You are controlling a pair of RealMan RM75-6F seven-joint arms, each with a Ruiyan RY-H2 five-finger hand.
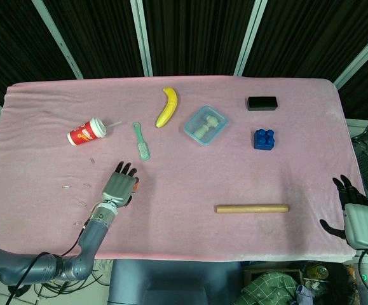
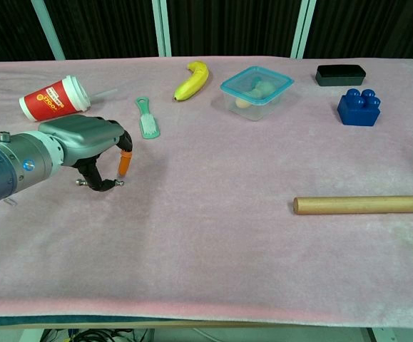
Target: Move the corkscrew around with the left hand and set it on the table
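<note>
The corkscrew [image 2: 123,164] is a small metal piece. My left hand [image 2: 85,139] reaches for it low over the pink table [image 2: 213,235], left of the middle. An orange cover sits on the index fingertip, and the corkscrew lies on the cloth under the thumb. In the head view the left hand [image 1: 119,185] covers most of the corkscrew [image 1: 136,184], and a bit of the orange fingertip cover shows at its right side. My right hand [image 1: 356,215] hangs off the table's near right corner, fingers apart and holding nothing.
A red cup [image 2: 53,97] and a green brush [image 2: 148,119] lie just beyond the left hand. Farther back are a banana [image 2: 192,80], a clear box [image 2: 257,91], a blue brick [image 2: 359,107] and a black box [image 2: 340,74]. A wooden rod [image 2: 363,204] lies at the right.
</note>
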